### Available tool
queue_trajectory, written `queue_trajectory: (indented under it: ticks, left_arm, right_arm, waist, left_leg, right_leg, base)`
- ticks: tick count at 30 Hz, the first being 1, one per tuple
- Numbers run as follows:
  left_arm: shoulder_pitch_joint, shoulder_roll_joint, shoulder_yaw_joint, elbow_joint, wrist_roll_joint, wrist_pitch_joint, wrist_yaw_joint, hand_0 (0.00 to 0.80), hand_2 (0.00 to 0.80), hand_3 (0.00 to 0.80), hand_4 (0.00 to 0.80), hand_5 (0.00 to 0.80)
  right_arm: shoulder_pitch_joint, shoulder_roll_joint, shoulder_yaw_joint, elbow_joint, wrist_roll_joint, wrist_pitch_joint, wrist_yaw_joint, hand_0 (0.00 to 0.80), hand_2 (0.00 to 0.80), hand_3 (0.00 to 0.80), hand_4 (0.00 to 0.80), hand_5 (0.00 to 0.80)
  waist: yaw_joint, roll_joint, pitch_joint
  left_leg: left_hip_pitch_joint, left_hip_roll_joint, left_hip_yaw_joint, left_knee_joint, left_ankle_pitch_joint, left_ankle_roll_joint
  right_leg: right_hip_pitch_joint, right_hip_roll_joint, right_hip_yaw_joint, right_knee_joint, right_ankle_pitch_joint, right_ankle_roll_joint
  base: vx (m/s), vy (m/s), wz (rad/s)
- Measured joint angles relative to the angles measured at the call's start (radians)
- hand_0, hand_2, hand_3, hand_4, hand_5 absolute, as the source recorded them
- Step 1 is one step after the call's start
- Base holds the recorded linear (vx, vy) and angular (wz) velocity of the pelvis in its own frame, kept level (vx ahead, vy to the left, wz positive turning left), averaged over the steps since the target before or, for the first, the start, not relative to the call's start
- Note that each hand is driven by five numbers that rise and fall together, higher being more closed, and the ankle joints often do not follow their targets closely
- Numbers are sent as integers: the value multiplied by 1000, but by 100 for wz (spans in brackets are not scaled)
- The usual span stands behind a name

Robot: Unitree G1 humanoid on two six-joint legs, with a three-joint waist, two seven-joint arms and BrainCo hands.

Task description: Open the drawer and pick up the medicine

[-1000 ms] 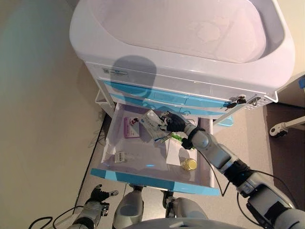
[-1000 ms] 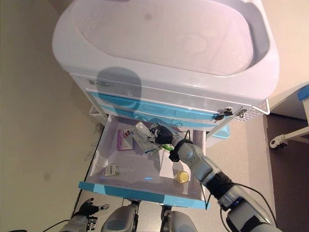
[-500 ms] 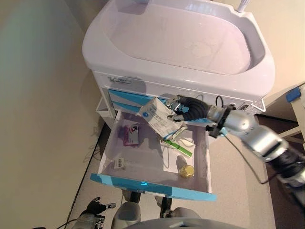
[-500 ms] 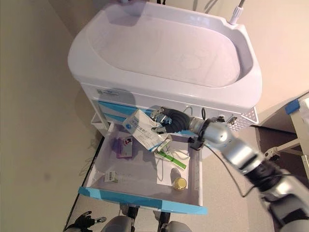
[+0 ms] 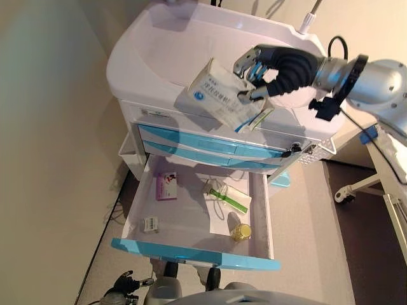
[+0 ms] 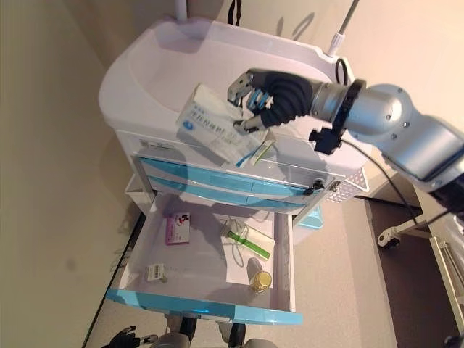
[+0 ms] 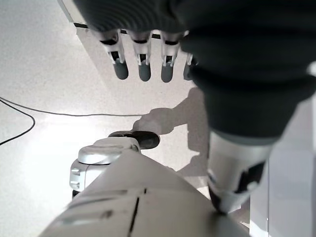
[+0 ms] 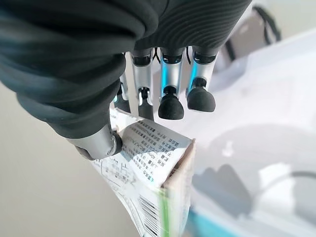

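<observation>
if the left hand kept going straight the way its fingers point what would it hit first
Probably the floor: the left hand hangs low beside the cart with straight fingers aimed down, nothing visible between. Depth is hard to judge.

- A pale beige floor [image 5: 57, 190] is seen on the left of the cart [image 5: 191, 57].
- The cart, white with a moulded tray top and light blue drawer fronts, is set against a cream wall [image 6: 406, 29].
- A speckled grey floor [image 5: 311, 241] lies to the right of the cart, bordered by a dark brown strip [image 5: 375, 254].
- A white wheeled frame [image 5: 375, 184] is placed at the right edge.
</observation>
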Motion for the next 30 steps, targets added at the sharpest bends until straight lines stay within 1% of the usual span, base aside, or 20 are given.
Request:
queue_trajectory:
  ticks: [1, 2, 4, 6, 7, 8, 9, 10, 11, 12, 13, 14, 15, 16, 18, 21, 22, 26, 27, 30]
  left_arm:
    - [-2, 2, 0, 5, 0, 0, 0, 0, 0, 0, 0, 0]
    - [2, 7, -14, 11, -15, -1, 0, 0, 0, 0, 0, 0]
    - [0, 11, -18, 21, -27, -1, -1, 0, 0, 0, 0, 0]
    - [5, 12, -20, 29, -30, -1, -1, 0, 0, 0, 0, 0]
    - [3, 14, -28, 51, -38, 0, 0, 0, 0, 0, 0, 0]
    - [1, 14, -28, 58, -38, 0, 0, 0, 0, 0, 0, 0]
    - [6, 13, -32, 59, -39, 0, 0, 0, 0, 0, 0, 0]
    - [7, 14, -35, 65, -39, 2, 0, 0, 0, 0, 0, 0]
    - [8, 14, -39, 62, -43, 2, 0, 0, 0, 0, 0, 0]
    - [7, 14, -42, 64, -62, 2, 0, 0, 0, 0, 0, 0]
    - [4, 14, -47, 63, -65, 2, 0, 0, 0, 0, 0, 0]
    - [4, 14, -52, 60, -65, 1, 0, 0, 0, 0, 0, 0]
    - [3, 14, -57, 64, -66, 3, 1, 0, 0, 0, 0, 0]
    - [2, 14, -57, 64, -66, 4, 0, 0, 0, 0, 0, 0]
    - [2, 14, -57, 63, -66, 4, 1, 0, 0, 0, 0, 0]
    - [-6, 14, -63, 62, -68, 5, 5, 0, 0, 0, 0, 0]
    - [-9, 14, -78, 62, -76, 5, 7, 0, 0, 0, 0, 0]
    - [-18, 14, -96, 62, -76, 8, 11, 0, 0, 0, 0, 0]
    - [-22, 13, -96, 61, -76, 8, 11, 0, 0, 0, 0, 0]
    - [-25, 13, -99, 61, -76, 8, 11, 0, 0, 0, 0, 0]
  right_arm:
    - [-18, 10, 13, 31, -6, 0, -8, 800, 800, 800, 800, 800]
    - [-69, 45, 52, 122, -21, -1, -23, 800, 800, 800, 800, 800]
    - [-88, 76, 58, 208, -40, 0, -44, 800, 800, 800, 800, 800]
    - [-97, 116, 59, 309, -79, 0, -71, 800, 800, 800, 800, 800]
    - [-108, 171, 59, 411, -122, 2, -88, 800, 800, 800, 800, 800]
    - [-108, 179, 59, 446, -138, 6, -97, 800, 800, 800, 800, 800]
    - [-112, 220, 58, 523, -177, 8, -101, 800, 800, 800, 800, 800]
    - [-114, 248, 57, 563, -194, 15, -107, 800, 800, 800, 800, 800]
    - [-114, 266, 57, 604, -218, 24, -113, 800, 800, 800, 800, 800]
    - [-115, 363, 42, 760, -287, 30, -134, 800, 800, 800, 800, 800]
    - [-110, 378, 42, 793, -316, 48, -138, 800, 800, 800, 800, 800]
    - [-103, 382, 40, 808, -340, 51, -140, 800, 800, 800, 800, 800]
    - [-103, 442, 3, 891, -385, 55, -154, 800, 800, 800, 800, 800]
    - [-103, 450, 3, 902, -398, 61, -160, 800, 800, 800, 800, 800]
    - [-103, 457, -2, 926, -435, 66, -171, 800, 800, 800, 800, 800]
    - [-109, 513, -32, 1050, -528, 72, -202, 800, 800, 800, 800, 800]
    - [-105, 531, -32, 1084, -567, 85, -206, 800, 800, 800, 800, 800]
    - [-106, 560, -42, 1138, -627, 88, -214, 800, 800, 800, 800, 800]
    - [-106, 565, -45, 1144, -647, 94, -216, 800, 800, 800, 800, 800]
    - [-106, 574, -47, 1154, -686, 95, -219, 800, 800, 800, 800, 800]
  waist:
    - [-3, -2, -1]
    - [1, -5, -3]
    - [-2, -8, -6]
    - [19, -11, -8]
    - [22, -11, -8]
    - [25, -12, -8]
    - [37, -11, -8]
    - [35, -12, -9]
    - [42, -12, -8]
    - [53, -12, -9]
    - [55, -13, -9]
    - [61, -12, -8]
    - [66, -13, -9]
    - [61, -13, -9]
    - [81, -12, -8]
    - [90, -13, -8]
    - [94, -12, -8]
    - [108, -10, -7]
    - [111, -10, -7]
    - [112, -10, -7]
  left_leg:
    - [0, 0, 0, 0, 0, 0]
    - [-4, -2, -9, 2, 1, 1]
    - [-8, -2, -14, 3, 1, 1]
    - [-11, -3, -19, 3, 1, 1]
    - [-10, -3, -19, 4, 1, 0]
    - [-12, -3, -23, 4, 1, 0]
    - [-11, -5, -30, 4, 1, 0]
    - [-10, -5, -31, 5, 0, -1]
    - [-13, -5, -36, 5, 0, -1]
    - [-14, -4, -42, 7, 0, -2]
    - [-17, -4, -42, 7, 0, -2]
    - [-23, -5, -45, 9, 0, -3]
    - [-29, -6, -51, 13, -1, -4]
    - [-30, -6, -53, 13, -1, -4]
    - [-34, -8, -66, 13, 1, -5]
    - [-49, -12, -83, 18, 1, -6]
    - [-53, -13, -92, 17, 3, -7]
    - [-63, -16, -106, 19, 4, -8]
    - [-66, -16, -116, 19, 6, -9]
    - [-67, -18, -123, 19, 6, -10]
  right_leg:
    - [0, 0, 0, -1, 0, 0]
    - [2, 0, -2, -5, 1, 0]
    - [2, 0, -4, -8, 1, 0]
    - [3, 0, -11, -10, 1, 0]
    - [5, 0, -13, -14, 3, -2]
    - [5, 0, -15, -16, 3, -3]
    - [12, 0, -25, -20, 3, -4]
    - [15, 0, -25, -22, 4, -4]
    - [15, 1, -27, -22, 3, -4]
    - [16, 2, -27, -25, 3, -4]
    - [15, 3, -27, -26, 3, -3]
    - [14, 3, -28, -27, 1, 0]
    - [14, 3, -29, -31, 1, 0]
    - [14, 3, -29, -32, 1, 0]
    - [15, 3, -35, -36, 1, 0]
    - [16, 3, -54, -42, 3, -3]
    - [16, 3, -56, -45, 3, -3]
    - [16, 3, -69, -55, 3, -4]
    - [16, 3, -77, -55, 3, -4]
    - [18, 3, -81, -55, 2, -3]
  base:
    - [14, -19, 10]
    - [14, -22, 9]
    - [11, -18, 12]
    - [13, -16, 9]
    - [11, -14, 6]
    - [8, -18, 11]
    - [10, -15, 13]
    - [11, -14, 13]
    - [15, -11, 8]
    - [19, -11, 7]
    - [28, -14, 9]
    - [27, -15, 14]
    - [19, -10, 14]
    - [18, -10, 17]
    - [16, -5, 13]
    - [21, -2, 21]
    - [24, -6, 20]
    - [24, -8, 13]
    - [10, -7, 14]
    - [12, -11, 10]
